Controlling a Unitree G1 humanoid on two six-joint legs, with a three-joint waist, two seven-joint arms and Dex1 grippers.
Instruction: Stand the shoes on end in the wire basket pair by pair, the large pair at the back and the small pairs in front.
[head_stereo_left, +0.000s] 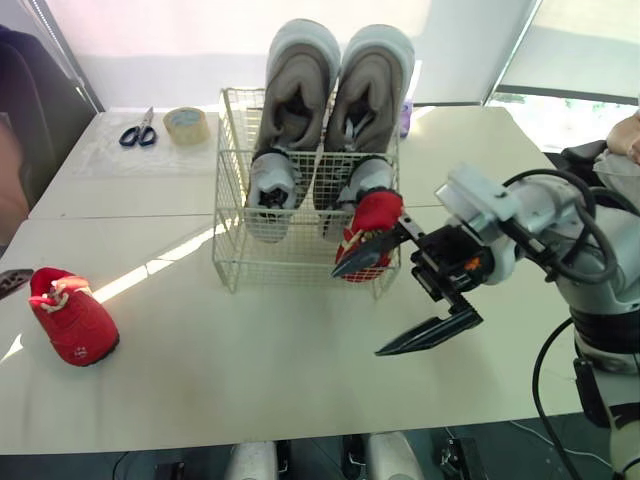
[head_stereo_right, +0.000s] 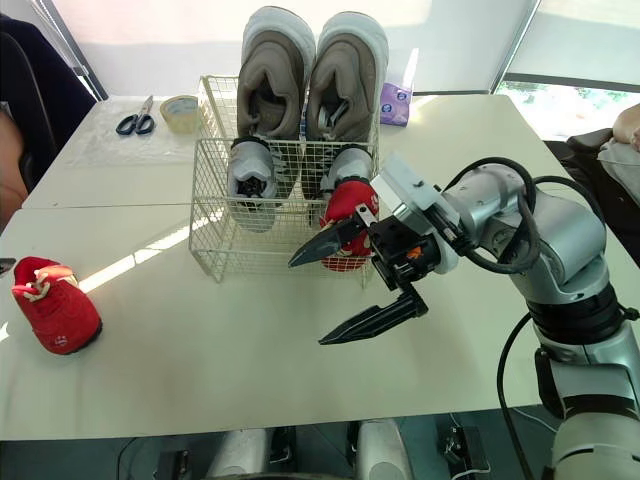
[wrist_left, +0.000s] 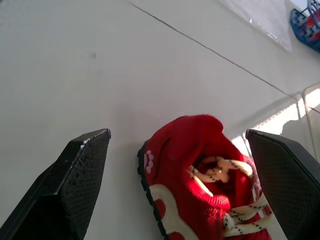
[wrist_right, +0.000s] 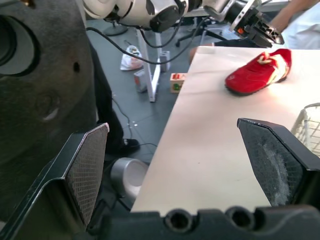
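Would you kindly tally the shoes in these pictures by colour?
Grey shoes: 2
Red shoes: 2
Total: 4

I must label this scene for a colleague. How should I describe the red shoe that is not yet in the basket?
Start from the wire basket in the middle of the white table. To its left, near the table's edge, a small red shoe with pale laces lies alone; its twin stands inside the basket.
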